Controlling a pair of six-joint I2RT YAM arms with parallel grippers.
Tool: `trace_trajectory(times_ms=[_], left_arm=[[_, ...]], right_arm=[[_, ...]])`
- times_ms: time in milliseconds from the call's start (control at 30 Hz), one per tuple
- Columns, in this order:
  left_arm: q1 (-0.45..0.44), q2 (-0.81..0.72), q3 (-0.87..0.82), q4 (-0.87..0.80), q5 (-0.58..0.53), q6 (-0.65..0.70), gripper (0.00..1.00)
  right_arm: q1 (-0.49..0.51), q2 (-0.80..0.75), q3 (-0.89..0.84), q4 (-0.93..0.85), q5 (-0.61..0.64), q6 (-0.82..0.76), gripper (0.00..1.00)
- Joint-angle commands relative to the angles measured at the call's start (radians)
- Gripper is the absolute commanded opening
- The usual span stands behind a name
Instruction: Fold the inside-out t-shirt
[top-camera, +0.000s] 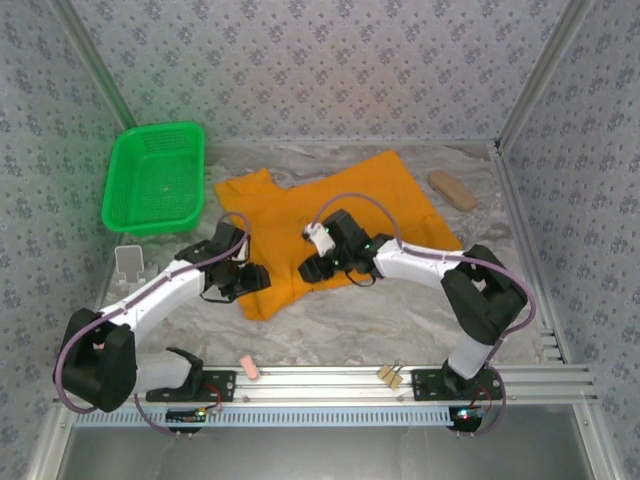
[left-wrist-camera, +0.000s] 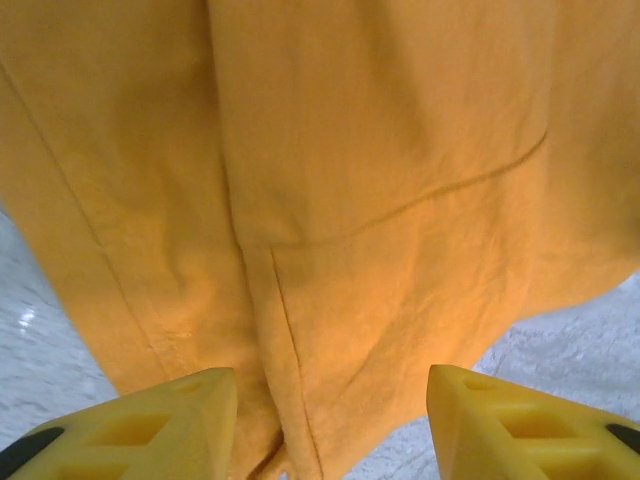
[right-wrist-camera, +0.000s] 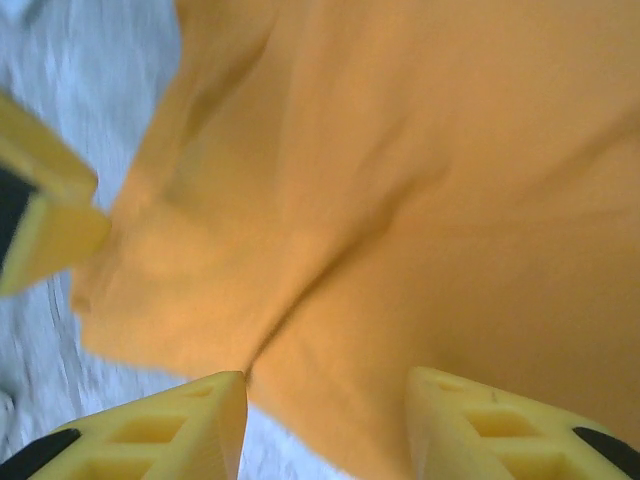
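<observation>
orange t-shirt (top-camera: 290, 215) flat, long axis seemingly near-left to far-right | left fingers (left-wrist-camera: 150, 420) parted, empty | right fingers (right-wrist-camera: 170, 425) parted, empty

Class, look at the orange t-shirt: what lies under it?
The t-shirt lies on the pale marbled table cover, which shows around its edges. Whatever sits beneath the cloth is covered and cannot be seen.
</observation>
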Motion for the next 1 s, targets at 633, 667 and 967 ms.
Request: trace_trajectory(times_ms=[633,667,967], left_arm=[[0.100,-0.057,-0.023,-0.118,0.176,0.029,0.29],[0.061,-0.055,-0.028,-0.107,0.185,0.001,0.39],[-0.149,0.052,-0.048,-0.090,-0.045,-0.148,0.57]], right_arm=[[-0.383,-0.318,-0.295,-0.210,0.406,0.583,0.57],[-0.403,-0.325,-0.291,-0.230,0.413,0.583,0.57],[-0.621,-0.307,-0.272,-0.258,0.319,0.554,0.57]])
